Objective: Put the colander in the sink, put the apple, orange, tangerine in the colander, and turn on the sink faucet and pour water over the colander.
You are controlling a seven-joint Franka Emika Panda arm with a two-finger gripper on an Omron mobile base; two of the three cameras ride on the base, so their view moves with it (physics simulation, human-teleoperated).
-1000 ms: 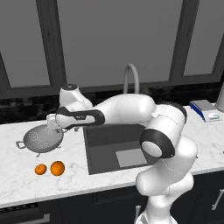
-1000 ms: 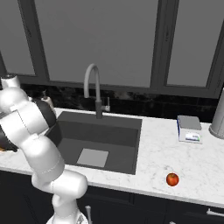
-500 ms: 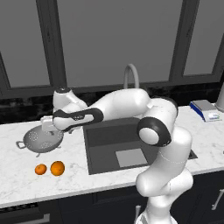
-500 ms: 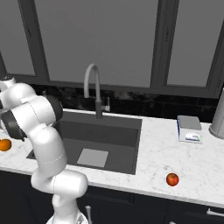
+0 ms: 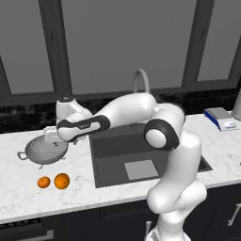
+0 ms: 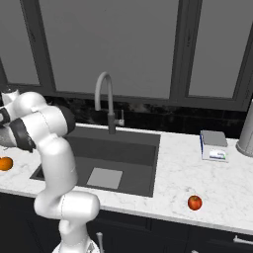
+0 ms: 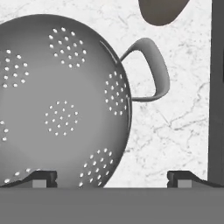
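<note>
silver hole-dotted colander (image 7: 61,100), red apple (image 6: 194,202)

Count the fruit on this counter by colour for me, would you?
Orange: 2, the orange and the tangerine, side by side in front of the colander.
Red: 1, the apple, on the far side of the sink.
Total: 3.

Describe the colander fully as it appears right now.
The colander is a shiny silver-grey metal bowl with clusters of small holes and two loop handles. It sits upright and empty on the white marble counter, left of the sink. The open tool hovers over its rim, not gripping it.
</note>
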